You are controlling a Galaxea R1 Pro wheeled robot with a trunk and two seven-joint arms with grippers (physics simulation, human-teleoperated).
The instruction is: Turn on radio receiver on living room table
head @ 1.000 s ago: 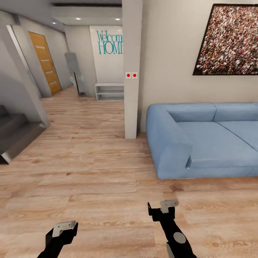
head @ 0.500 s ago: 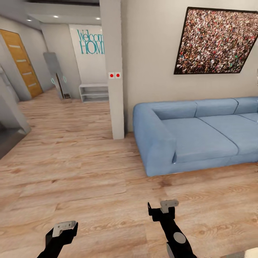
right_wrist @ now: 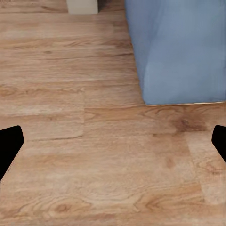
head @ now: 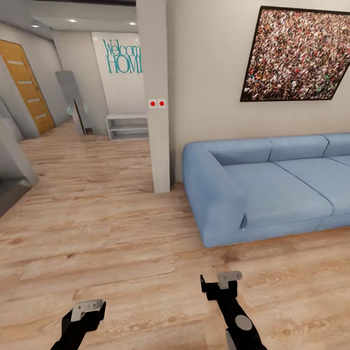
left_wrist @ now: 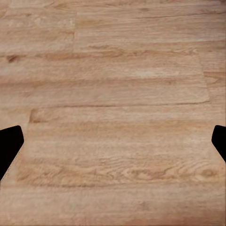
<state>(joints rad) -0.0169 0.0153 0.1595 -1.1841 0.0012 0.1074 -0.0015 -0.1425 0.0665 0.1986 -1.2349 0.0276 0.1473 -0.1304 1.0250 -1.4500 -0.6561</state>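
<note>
The radio receiver and the table are out of view. I am on the light wood plank floor [head: 121,233] of the living room, facing a blue sectional sofa [head: 277,187]. My left gripper [head: 88,309] hangs low over the floor, fingers wide apart and empty; in the left wrist view its dark fingertips [left_wrist: 9,143] sit at the frame's edges over bare planks. My right gripper [head: 219,283] is also open and empty, with the sofa's corner [right_wrist: 174,47] ahead of it in the right wrist view.
A white pillar [head: 154,97] with two red switches stands just left of the sofa. Behind it a hallway leads to a wooden door [head: 24,92] and a low white shelf [head: 127,126]. Grey stairs [head: 9,187] edge in at far left. A large picture [head: 299,53] hangs above the sofa.
The camera has swung to the right, so the sofa and pillar sit further left and the stairs have slid mostly out. Both arms keep the same pose.
</note>
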